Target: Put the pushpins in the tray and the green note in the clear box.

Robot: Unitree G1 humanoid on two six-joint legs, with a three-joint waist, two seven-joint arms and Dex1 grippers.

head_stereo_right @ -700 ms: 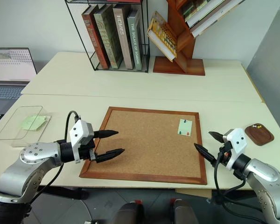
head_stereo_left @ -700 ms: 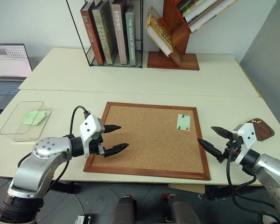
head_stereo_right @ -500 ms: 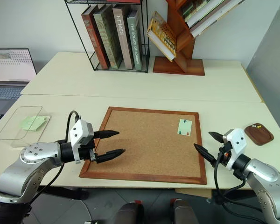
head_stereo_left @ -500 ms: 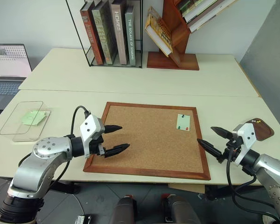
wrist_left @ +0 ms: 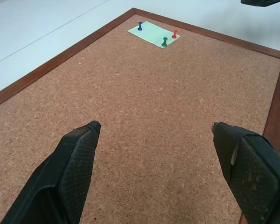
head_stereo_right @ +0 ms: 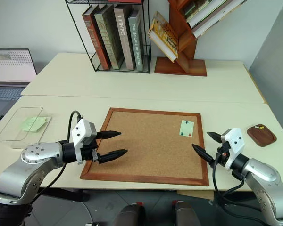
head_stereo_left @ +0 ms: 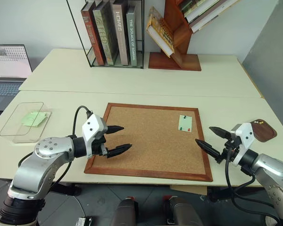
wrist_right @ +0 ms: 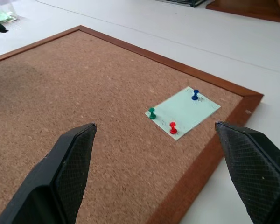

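The green note (head_stereo_left: 185,123) lies on the corkboard's far right part. A red pushpin (wrist_right: 172,127) and a green pushpin (wrist_right: 152,112) stand in its near edge, and a blue pin (wrist_right: 195,94) stands in its far edge. The tray (head_stereo_left: 264,132) sits on the table right of the board, with small pale bits in it. At the far left rests the clear box (head_stereo_left: 14,125). My left gripper (head_stereo_left: 126,137) hangs open over the board's left edge. My right gripper (head_stereo_left: 203,134) is open above the board's right edge, near the note, holding nothing.
The wood-framed corkboard (head_stereo_left: 146,146) takes the middle of the near table. A lime-green sheet (head_stereo_left: 33,117) lies inside the clear box. On the far table stand a wire rack of books (head_stereo_left: 113,33) and a wooden tilted shelf (head_stereo_left: 179,42). A laptop (head_stereo_left: 7,66) sits far left.
My right gripper has shifted a little to the left, onto the board's right edge. The left gripper has barely moved.
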